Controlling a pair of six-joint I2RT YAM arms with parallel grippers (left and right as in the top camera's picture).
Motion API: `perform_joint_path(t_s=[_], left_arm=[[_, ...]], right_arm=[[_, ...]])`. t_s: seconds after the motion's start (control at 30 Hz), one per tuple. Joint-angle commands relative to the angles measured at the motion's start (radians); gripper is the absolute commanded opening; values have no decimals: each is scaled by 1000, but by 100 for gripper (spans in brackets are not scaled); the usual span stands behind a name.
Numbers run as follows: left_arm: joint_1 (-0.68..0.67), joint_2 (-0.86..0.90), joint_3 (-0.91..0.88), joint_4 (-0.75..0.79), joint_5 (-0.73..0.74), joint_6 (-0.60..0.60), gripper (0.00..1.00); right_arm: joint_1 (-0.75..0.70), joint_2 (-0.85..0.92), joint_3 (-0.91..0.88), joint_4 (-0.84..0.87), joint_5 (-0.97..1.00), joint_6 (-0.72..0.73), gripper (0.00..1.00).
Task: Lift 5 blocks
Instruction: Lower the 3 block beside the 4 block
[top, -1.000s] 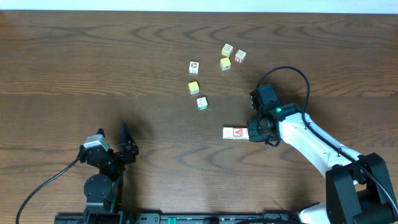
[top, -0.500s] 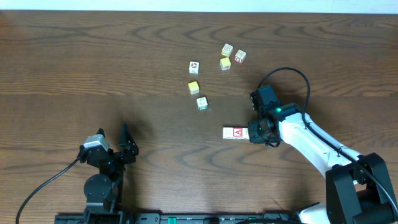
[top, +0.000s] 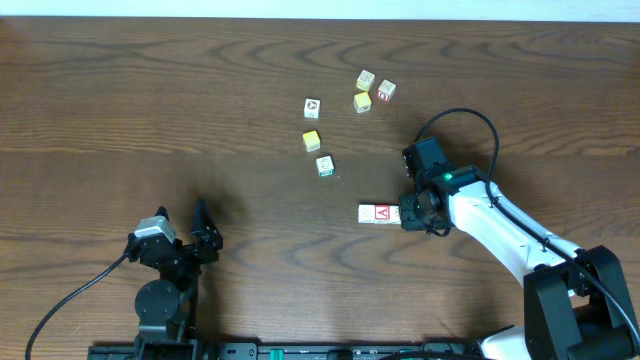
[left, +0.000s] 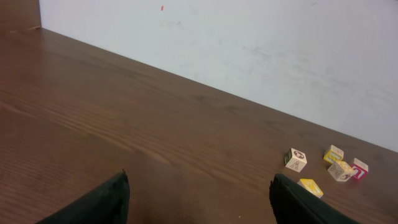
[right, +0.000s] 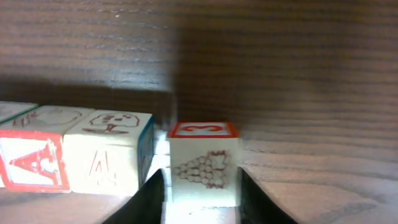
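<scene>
My right gripper (right: 200, 186) has loosened around the red-trimmed "3" block (right: 204, 158), near-right on the table (right: 298, 74), just beside the row with the "A" block. It looks like light, stiff, slightly slick wood. My left gripper (left: 199, 199) gapes wide, empty.

Nine blocks can be counted for sure. Two are plain yellow blocks (top: 362, 101) (top: 312, 141) and four are picture blocks (top: 366, 79) (top: 387, 91) (top: 312, 107) (top: 325, 166). All six lie scattered well apart from the right gripper (top: 402, 214), out beyond it. One red-numbered block (right: 204, 163) sits between that gripper's fingers. Two neighbouring blocks (right: 109, 158) (right: 31, 158) stand in a row just beside it. The edge of a possible tenth block shows past them. There are two arms (top: 490, 215) (top: 165, 260) and one table (top: 120, 90).
</scene>
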Motion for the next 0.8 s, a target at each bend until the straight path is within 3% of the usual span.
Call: perform_joint_path(t_s=[0.0, 0.07, 0.2, 0.77], left_arm=[[2, -1, -18, -40, -13, -2, 72], [2, -1, -18, -40, -13, -2, 72], [2, -1, -18, -40, -13, -2, 73], [2, -1, -18, -40, -13, -2, 72]], right_arm=[[9, 1, -7, 1, 4, 12, 25], [9, 1, -7, 1, 5, 12, 38], [9, 1, -7, 1, 5, 12, 43], [9, 1, -56, 34, 5, 34, 45]])
